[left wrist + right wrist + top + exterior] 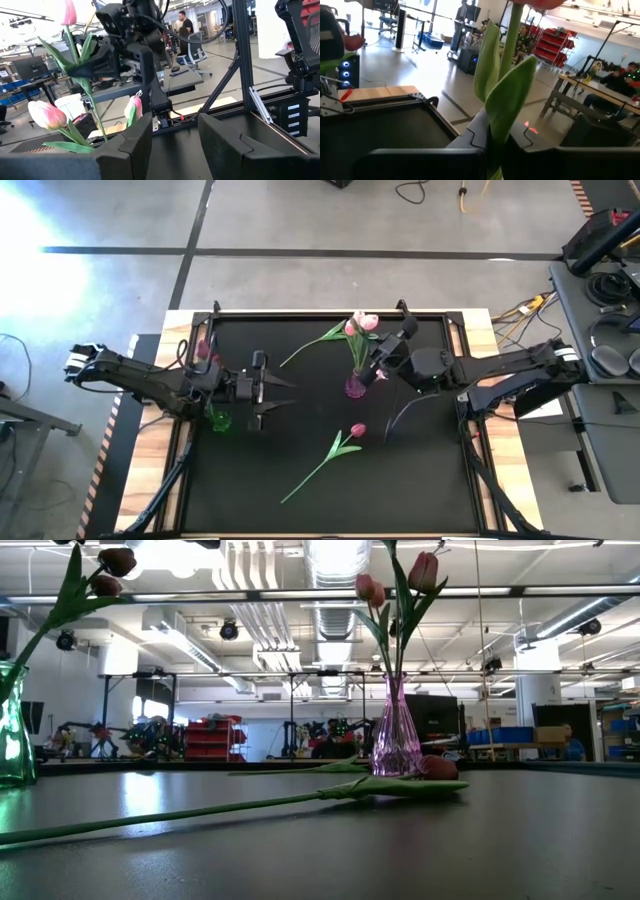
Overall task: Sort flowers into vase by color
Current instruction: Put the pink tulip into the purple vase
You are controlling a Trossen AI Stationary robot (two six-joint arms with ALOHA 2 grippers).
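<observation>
A pink tulip (pixel 506 95) stands pinched by its stem in the right hand (pixel 378 370), right over the pink vase (pixel 356 386) already holding tulips. Two more tulips (pixel 345 442) lie on the black tabletop (pixel 420 470). The left hand (pixel 272 395) waits open beside the green vase (pixel 219 420).

Ceiling strip lights (pixel 330 560) brighten the room evenly in the low view, and the dark counter (pixel 400 840) mirrors them as pale sheen. From above, a blown-out white patch of glare (pixel 35 255) washes the floor at the upper left. The left wrist view is overexposed near its top corner. In the right wrist view the close stem and leaves (pixel 507 95) are soft and out of focus.
</observation>
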